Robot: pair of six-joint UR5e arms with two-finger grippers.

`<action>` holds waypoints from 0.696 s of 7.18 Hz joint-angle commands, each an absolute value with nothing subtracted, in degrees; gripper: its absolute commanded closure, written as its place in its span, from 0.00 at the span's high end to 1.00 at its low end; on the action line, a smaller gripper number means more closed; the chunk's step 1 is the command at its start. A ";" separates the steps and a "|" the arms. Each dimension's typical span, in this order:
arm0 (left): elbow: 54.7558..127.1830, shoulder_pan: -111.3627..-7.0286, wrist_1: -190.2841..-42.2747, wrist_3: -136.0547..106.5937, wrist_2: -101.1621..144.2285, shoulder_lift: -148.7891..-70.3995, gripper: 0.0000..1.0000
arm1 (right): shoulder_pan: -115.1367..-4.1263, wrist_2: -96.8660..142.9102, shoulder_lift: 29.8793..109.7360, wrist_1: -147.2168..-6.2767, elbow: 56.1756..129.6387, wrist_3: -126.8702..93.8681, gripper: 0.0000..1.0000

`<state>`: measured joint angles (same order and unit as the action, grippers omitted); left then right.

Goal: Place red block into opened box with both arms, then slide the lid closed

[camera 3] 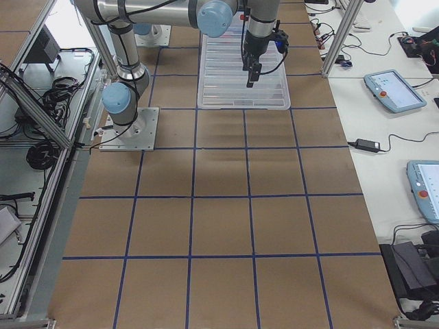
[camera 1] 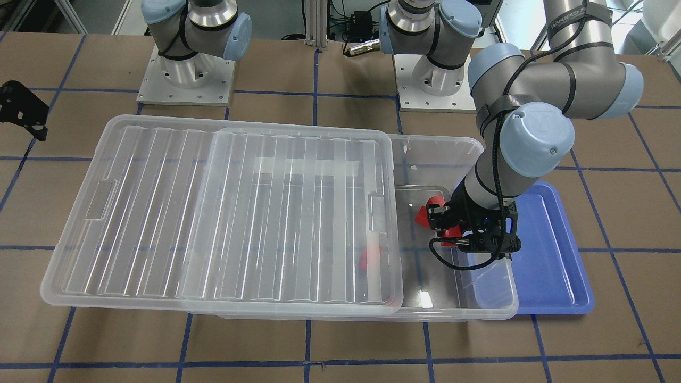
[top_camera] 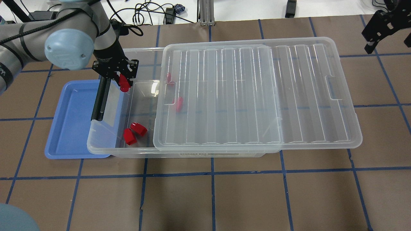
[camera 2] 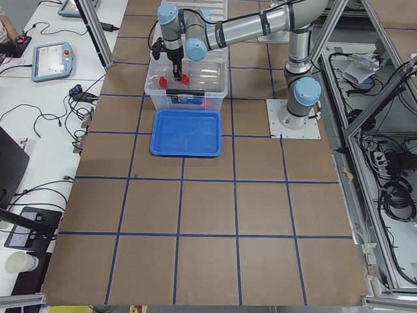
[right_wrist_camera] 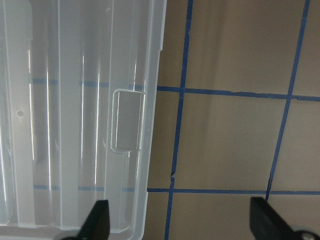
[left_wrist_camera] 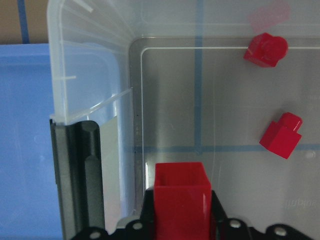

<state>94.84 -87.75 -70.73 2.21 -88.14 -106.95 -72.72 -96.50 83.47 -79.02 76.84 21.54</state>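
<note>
Here the left gripper [top_camera: 123, 81] is pinching the red block [left_wrist_camera: 179, 195] over the box's [top_camera: 99, 149] open end, release pending, while the right gripper [right_wrist_camera: 182, 222] is hovering wide open and empty at the outer edge of the box's lid [top_camera: 257, 96], not yet slid shut.

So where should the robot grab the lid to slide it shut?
Probably the lid's short end on the robot's right, at the recessed handle tab, coming from above. That end overhangs the box, so its rim is free, and pushing there slides it closed.
</note>
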 commanded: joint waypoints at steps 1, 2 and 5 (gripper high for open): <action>98.78 -87.19 -64.18 2.29 -86.47 -108.54 0.01 | -72.51 -96.77 82.97 -78.84 77.25 21.45 1.00; 100.36 -87.19 -63.81 1.68 -88.22 -109.07 0.01 | -72.60 -96.77 83.40 -78.84 77.26 21.36 1.00; 102.66 -87.19 -62.06 -2.63 -88.33 -110.21 0.01 | -72.60 -96.42 83.06 -78.75 77.52 21.45 1.00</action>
